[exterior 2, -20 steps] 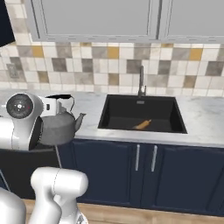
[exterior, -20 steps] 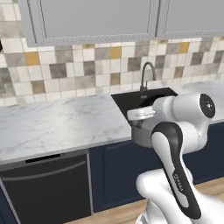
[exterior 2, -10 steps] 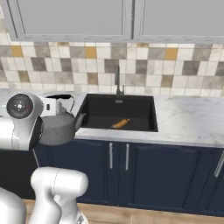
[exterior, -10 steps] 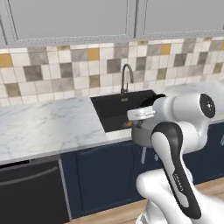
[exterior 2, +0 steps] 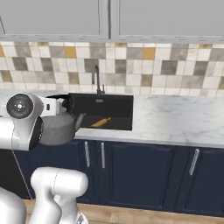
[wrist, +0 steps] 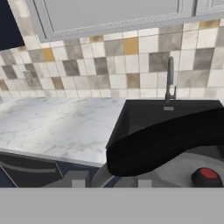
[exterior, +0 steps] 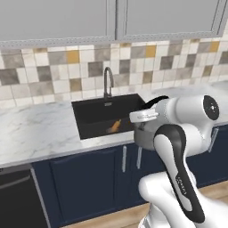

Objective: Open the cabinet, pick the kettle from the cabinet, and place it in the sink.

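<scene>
The gripper (exterior 2: pixel 65 104) is closed on the black arched handle of the kettle (exterior 2: pixel 57 128), which hangs below the hand, clear of the counter, in front of the navy base cabinets (exterior 2: pixel 131 175). In the right base view the grey rounded body sits just left of the sink (exterior 2: pixel 116 114), its spout pointing toward the basin's near left corner. In the left base view the kettle (exterior: pixel 144 136) shows partly behind the white arm, off the sink's (exterior: pixel 95 115) front right corner, with the curved handle rising above the wrist.

The sink is a black rectangular basin set in the white marble counter (exterior: pixel 35 133), with a thin upright faucet (exterior: pixel 107 81) at its back edge. A small orange object (exterior: pixel 115 126) lies on the basin floor toward the front; it looks like a wooden rolling pin, though it is too small to be sure.

In the hand view the kettle's black handle (wrist: pixel 162 142) sweeps across the lower frame, with the grey lid and a red-topped knob (wrist: pixel 205 174) just beneath it. Beyond it are the sink (wrist: pixel 144 114) and its faucet (wrist: pixel 169 81). The tiled backsplash (exterior 2: pixel 175 65) runs along the wall under pale grey upper cabinets (exterior 2: pixel 166 17).
</scene>
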You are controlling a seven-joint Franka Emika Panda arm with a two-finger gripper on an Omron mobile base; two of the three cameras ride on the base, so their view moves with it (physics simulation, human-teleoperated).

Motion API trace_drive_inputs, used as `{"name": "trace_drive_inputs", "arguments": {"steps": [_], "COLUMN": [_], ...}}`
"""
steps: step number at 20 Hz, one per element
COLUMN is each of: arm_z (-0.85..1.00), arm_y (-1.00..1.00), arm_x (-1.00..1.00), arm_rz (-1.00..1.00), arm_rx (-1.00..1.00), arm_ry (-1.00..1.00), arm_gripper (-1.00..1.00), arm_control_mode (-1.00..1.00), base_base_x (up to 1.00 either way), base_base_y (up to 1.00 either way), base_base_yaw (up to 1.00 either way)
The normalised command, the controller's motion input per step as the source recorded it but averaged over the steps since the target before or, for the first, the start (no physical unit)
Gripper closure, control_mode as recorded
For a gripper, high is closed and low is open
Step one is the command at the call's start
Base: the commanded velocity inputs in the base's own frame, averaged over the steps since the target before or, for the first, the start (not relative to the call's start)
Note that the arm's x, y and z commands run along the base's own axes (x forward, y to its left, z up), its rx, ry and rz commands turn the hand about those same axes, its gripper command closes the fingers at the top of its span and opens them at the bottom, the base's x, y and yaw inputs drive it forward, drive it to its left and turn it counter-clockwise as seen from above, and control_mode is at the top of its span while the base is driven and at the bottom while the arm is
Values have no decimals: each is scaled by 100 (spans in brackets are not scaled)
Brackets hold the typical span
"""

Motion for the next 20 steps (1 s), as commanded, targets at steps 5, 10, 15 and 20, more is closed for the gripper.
{"name": "trace_drive_inputs", "arguments": {"steps": [5, 10, 15, 20], "arm_z": [0, 0, 0, 0], "arm_y": [0, 0, 0, 0], "arm_x": [0, 0, 0, 0], "arm_rz": [0, 0, 0, 0], "arm_rx": [0, 0, 0, 0], "arm_ry": [0, 0, 0, 0], "arm_gripper": [100, 100, 100, 100], "arm_control_mode": [100, 100, 100, 100], "base_base_x": [27, 29, 42, 45], "base_base_y": [-59, -57, -44, -40], "base_base_yaw": [0, 0, 4, 7]}}
